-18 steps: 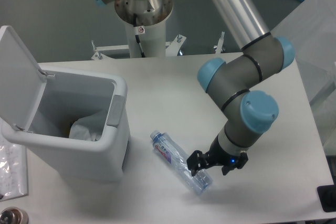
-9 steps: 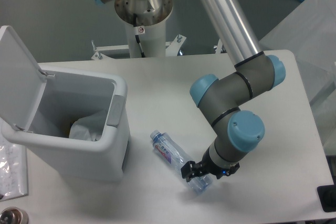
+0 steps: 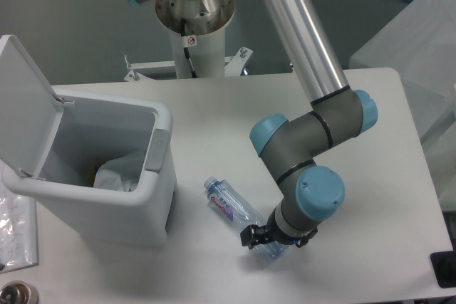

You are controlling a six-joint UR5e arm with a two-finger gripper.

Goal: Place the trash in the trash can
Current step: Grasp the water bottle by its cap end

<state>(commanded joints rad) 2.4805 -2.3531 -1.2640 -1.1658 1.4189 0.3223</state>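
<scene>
In the fixed camera view, the gripper (image 3: pixel 269 237) is being lowered further onto the base end of the crushed bottle (image 3: pixel 242 216), lying at four o'clock from the open trash can (image 3: pixel 155 197); its jaws are open. A grasp is being prepared.

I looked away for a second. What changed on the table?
The gripper slid left and settled over the bottom end of the bottle; it hasn't closed yet. The bottle, the trash can with its open lid and the wad inside stayed put.
</scene>
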